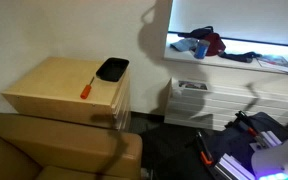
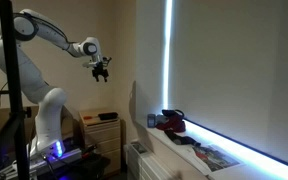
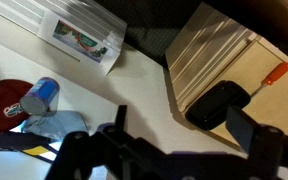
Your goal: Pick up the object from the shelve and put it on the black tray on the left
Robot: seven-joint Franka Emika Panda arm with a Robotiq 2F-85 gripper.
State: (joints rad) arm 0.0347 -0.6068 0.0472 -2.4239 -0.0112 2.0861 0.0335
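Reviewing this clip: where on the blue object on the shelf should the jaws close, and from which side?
Likely across the curved side wall of the blue object, mid-length, coming from above. It looks upright on the shelf, and the dark red item crowds one side, so set the jaws across its narrow width, clear of that item.

The gripper (image 3: 179,122) was blurred and cut by the wrist view's lower edge; the dark red item (image 3: 2,105) ran off its left edge. In an exterior view the blue cup (image 2: 152,120) was only a speck.
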